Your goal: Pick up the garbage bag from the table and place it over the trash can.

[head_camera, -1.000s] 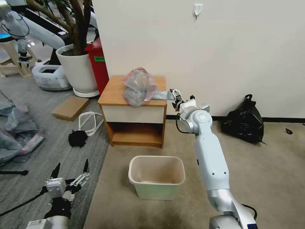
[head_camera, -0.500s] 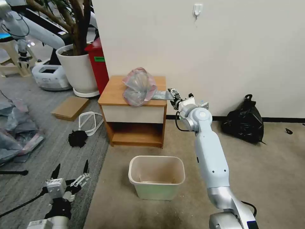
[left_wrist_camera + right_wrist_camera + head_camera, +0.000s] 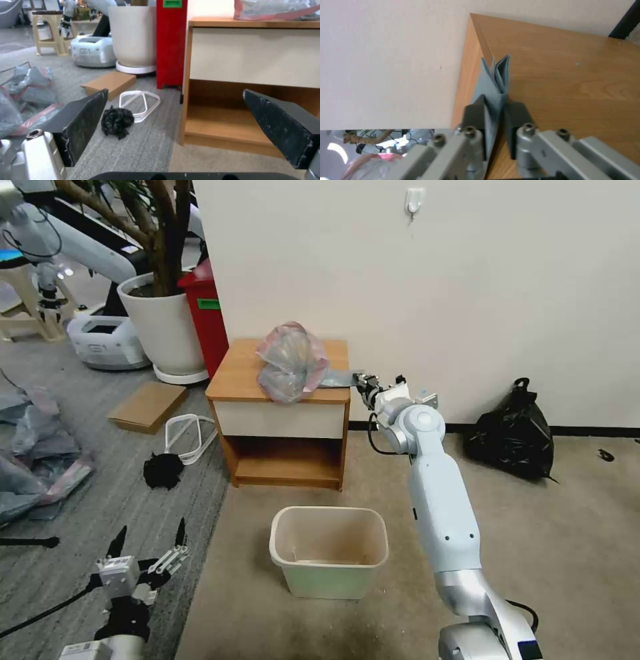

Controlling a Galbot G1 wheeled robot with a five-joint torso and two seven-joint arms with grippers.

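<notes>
The garbage bag (image 3: pixel 291 361) lies crumpled on the table (image 3: pixel 233 373), grey and translucent with a pink rim. Its flat grey tail (image 3: pixel 337 378) reaches past the table's right edge. There my right gripper (image 3: pixel 363 380) is shut on that tail; in the right wrist view the gripper (image 3: pixel 495 110) pinches the folded grey strip (image 3: pixel 495 77) beside the table's wood (image 3: pixel 570 75). The trash can (image 3: pixel 329 550) stands on the floor in front of the table. My left gripper (image 3: pixel 143 563) hangs open low at the left; in the left wrist view this gripper (image 3: pixel 180 127) faces the table's drawer front (image 3: pixel 253 57).
A knotted black bag (image 3: pixel 513 437) sits against the wall to the right. Left of the table stand a red bin (image 3: pixel 207 313) and a white plant pot (image 3: pixel 163 323). Cardboard (image 3: pixel 148 405), a white frame (image 3: pixel 190 437), a black clump (image 3: pixel 163 470) and a grey-pink plastic heap (image 3: pixel 33 460) lie on the floor.
My right gripper has crept slightly toward the table, and has closed on the bag's tail. The bag heap has barely shifted. The left arm has sunk a little.
</notes>
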